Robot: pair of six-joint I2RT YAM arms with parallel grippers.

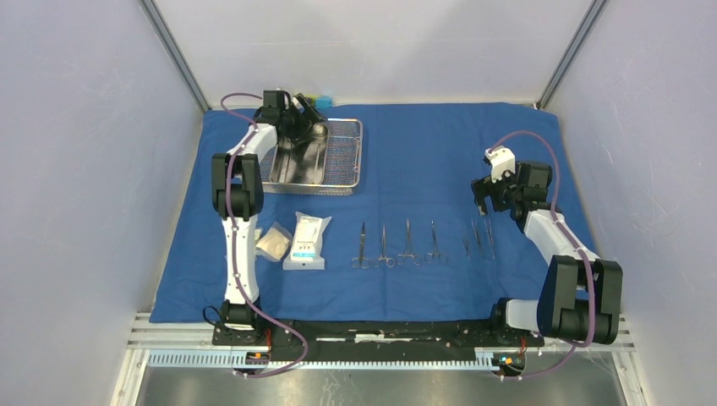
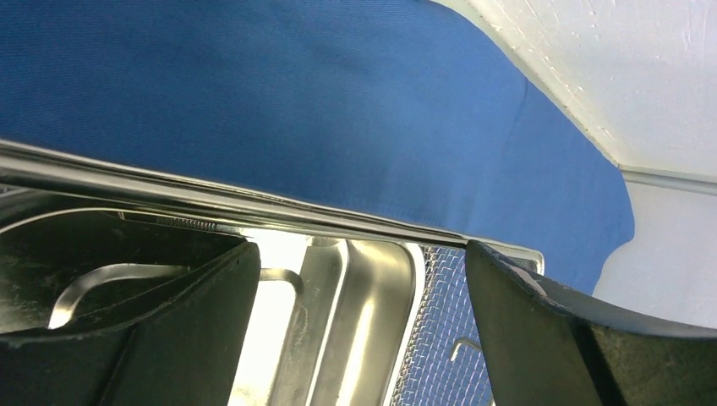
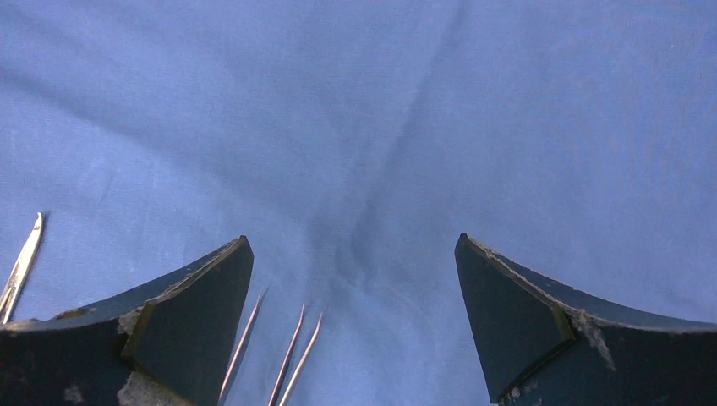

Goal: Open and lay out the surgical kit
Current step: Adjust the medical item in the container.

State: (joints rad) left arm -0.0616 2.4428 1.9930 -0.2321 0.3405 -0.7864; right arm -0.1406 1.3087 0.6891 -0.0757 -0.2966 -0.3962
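Your left gripper (image 1: 306, 121) hangs over the far end of the steel pan (image 1: 296, 162), which sits inside the wire-mesh basket (image 1: 348, 161) at the far left of the blue wrap (image 1: 423, 152). Its fingers stand wide, gripping nothing. Your right gripper (image 1: 495, 205) is spread just as wide (slim steel tips show beneath it) above the right end of the instrument row (image 1: 406, 245). The packets (image 1: 306, 241) lie left of that row.

No legible text anywhere. Blue print on the white packet (image 1: 306, 240), near left on the cloth, too small to read. Faint marks on the steel pan (image 2: 338, 313), far left, blurred beyond reading.
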